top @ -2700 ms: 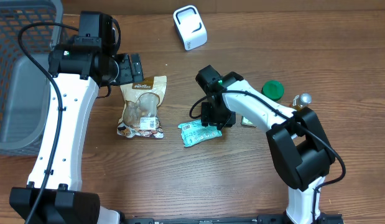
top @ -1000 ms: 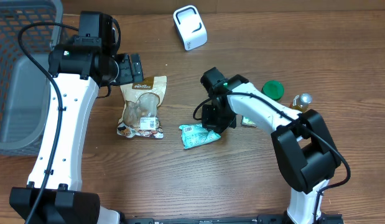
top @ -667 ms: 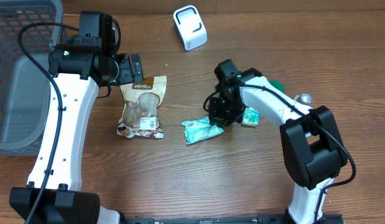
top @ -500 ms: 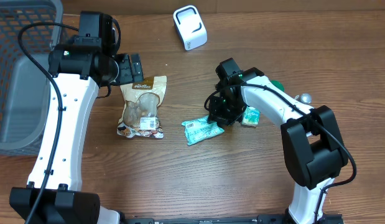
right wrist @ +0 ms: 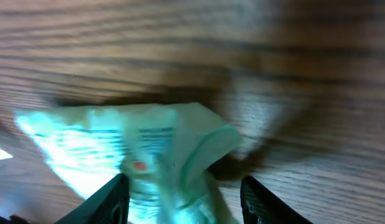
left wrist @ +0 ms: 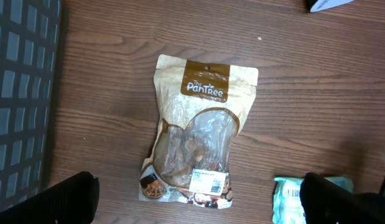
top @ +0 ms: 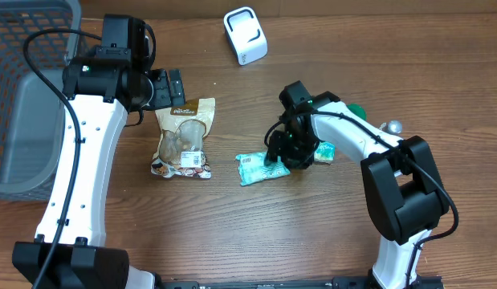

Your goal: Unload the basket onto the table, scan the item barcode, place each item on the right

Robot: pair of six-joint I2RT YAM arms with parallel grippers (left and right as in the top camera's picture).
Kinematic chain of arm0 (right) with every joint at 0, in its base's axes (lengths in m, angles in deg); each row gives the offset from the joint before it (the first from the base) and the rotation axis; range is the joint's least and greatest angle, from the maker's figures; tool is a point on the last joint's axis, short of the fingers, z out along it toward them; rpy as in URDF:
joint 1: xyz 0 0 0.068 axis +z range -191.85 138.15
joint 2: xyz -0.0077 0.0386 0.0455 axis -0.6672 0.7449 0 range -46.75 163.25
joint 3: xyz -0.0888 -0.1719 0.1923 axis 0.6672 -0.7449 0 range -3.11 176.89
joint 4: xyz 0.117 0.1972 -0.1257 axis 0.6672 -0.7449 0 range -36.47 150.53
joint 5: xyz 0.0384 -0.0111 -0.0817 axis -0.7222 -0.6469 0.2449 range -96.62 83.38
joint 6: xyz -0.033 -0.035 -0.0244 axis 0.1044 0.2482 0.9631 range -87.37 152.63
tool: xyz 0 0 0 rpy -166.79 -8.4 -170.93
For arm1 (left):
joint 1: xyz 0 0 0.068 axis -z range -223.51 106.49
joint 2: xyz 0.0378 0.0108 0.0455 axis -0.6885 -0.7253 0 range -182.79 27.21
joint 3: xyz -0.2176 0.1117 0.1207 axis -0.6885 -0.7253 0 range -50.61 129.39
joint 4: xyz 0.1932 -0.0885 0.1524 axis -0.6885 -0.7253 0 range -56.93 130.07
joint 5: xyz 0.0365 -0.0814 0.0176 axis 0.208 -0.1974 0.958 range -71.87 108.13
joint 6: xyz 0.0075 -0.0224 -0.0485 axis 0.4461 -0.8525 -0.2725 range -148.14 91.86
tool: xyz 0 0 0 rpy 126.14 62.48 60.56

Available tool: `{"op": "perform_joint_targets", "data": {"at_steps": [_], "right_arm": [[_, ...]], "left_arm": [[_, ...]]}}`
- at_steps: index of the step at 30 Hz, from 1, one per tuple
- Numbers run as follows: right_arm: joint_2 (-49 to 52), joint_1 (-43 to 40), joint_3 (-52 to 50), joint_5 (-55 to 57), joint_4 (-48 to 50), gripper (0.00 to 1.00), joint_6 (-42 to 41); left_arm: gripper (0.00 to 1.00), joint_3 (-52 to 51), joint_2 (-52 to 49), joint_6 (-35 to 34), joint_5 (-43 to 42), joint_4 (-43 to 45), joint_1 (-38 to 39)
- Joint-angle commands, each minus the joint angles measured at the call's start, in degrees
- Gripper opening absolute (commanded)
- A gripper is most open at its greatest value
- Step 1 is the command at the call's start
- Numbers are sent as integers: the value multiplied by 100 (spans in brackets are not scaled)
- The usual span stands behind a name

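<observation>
Hovering low over the right end of the green packet (top: 258, 167), right hand (top: 287, 151) released, fingers (right wrist: 114, 199) apart on either side of a crumpled corner; too blurred to judge any contact. Packet lying flat near the middle of the bench (top: 312, 241), a white printed label showing on top. Further left, a brown snack pouch (top: 184, 138) flat, clear window up. Just above its top edge, left hand (top: 171, 87) spread wide, grasping nothing. Beyond, a white scanner (top: 245, 34) near the far edge; a grey basket (top: 23, 72) at the far left.
</observation>
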Motion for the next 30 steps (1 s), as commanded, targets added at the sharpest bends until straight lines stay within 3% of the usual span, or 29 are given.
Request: {"op": "perform_joint_targets", "data": {"at_steps": [1, 12, 26, 30], "right_arm": [[-120, -7, -170, -31, 118, 54, 26], [-120, -7, -483, -33, 544, 46, 2], [-120, -7, -483, -35, 619, 48, 4], [-120, -7, -481, -35, 632, 41, 4]], "left_arm": [[99, -7, -44, 48, -28, 11, 17], [99, -7, -44, 48, -28, 11, 17], [100, -7, -44, 48, -28, 11, 17], [100, -7, -44, 48, -28, 11, 17]]}}
